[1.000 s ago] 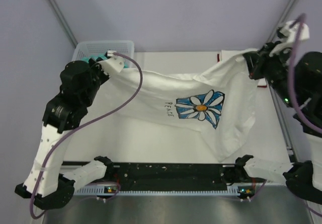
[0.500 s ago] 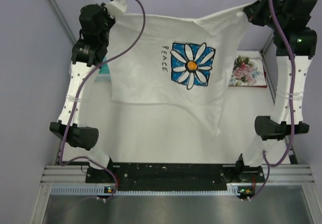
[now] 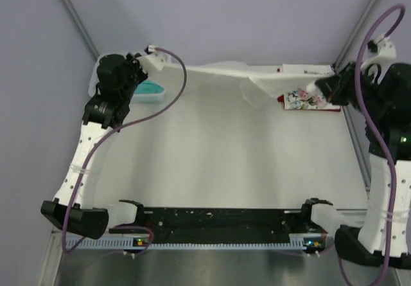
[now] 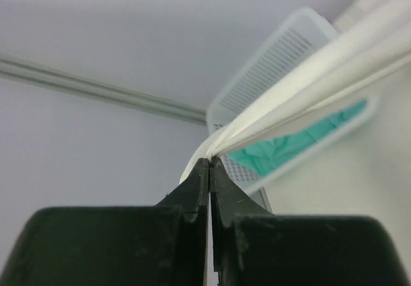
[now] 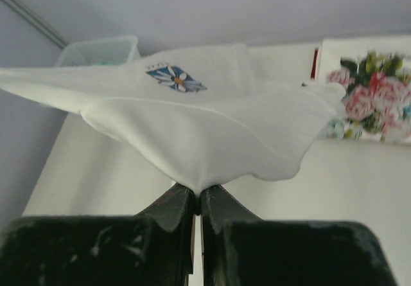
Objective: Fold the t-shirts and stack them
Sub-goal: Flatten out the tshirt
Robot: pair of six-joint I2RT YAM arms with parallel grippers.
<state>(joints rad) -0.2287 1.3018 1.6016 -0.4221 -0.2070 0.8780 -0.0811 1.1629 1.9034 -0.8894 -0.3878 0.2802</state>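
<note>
Over the far desk [image 3: 212, 164] edge, my left pincer [image 4: 210, 162] and right pincer [image 5: 197, 195] clamp the white t-shirt [image 3: 239, 74] taut between them; next, I judge, lay it flat for folding.

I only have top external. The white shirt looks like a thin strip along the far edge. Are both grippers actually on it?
Observer: In the left wrist view, the left gripper is shut on an edge of the white t-shirt, with the cloth pinched right at the fingertips.
Operator: And the right one?
Observer: In its own wrist view, the right gripper is shut on a fold of the same shirt, which fans out away from it.
Operator: Is the print visible anywhere?
Observer: Yes. The daisy print shows on the side facing the right wrist camera, far out on the cloth.
</note>
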